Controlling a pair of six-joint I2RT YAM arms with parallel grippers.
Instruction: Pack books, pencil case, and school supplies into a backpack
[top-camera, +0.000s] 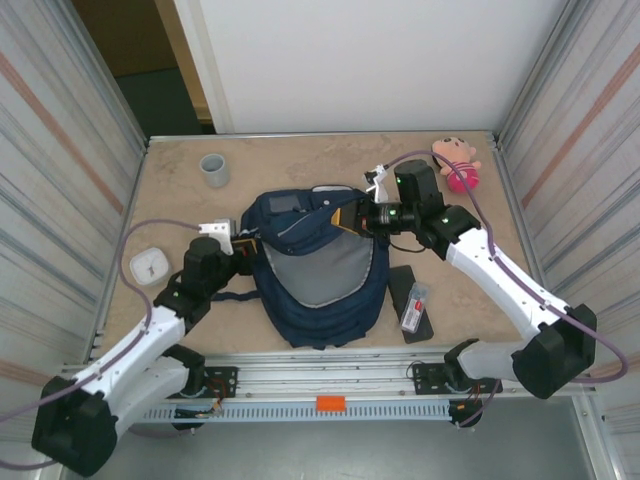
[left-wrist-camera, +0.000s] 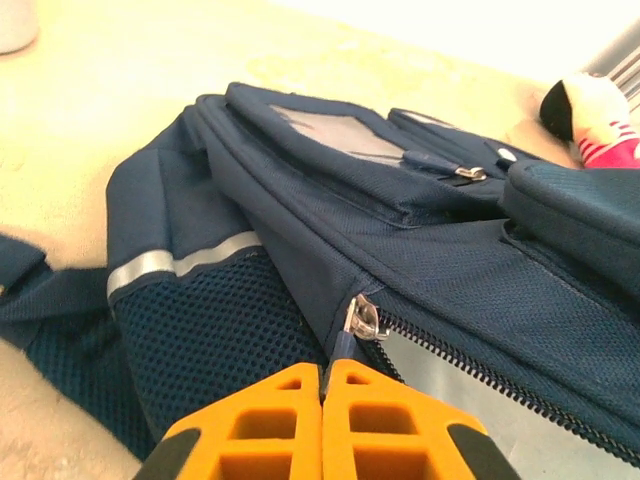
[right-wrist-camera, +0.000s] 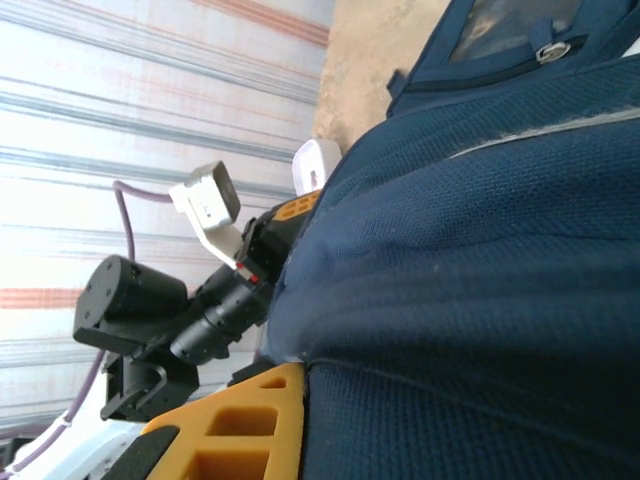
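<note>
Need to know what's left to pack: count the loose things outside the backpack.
5: a grey cup far left, a white square object at left, a pink toy far right, a black case near right with a packet on it. Others may hide under the backpack.

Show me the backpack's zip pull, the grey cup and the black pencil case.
zip pull (left-wrist-camera: 362, 320): left wrist view, on its metal part.
grey cup (top-camera: 215, 176): top external view, on its side wall.
pencil case (top-camera: 401, 284): top external view, on its bare far end.

beige table (top-camera: 300, 160), striped side walls (top-camera: 60, 150), white back panel (top-camera: 380, 60)
</note>
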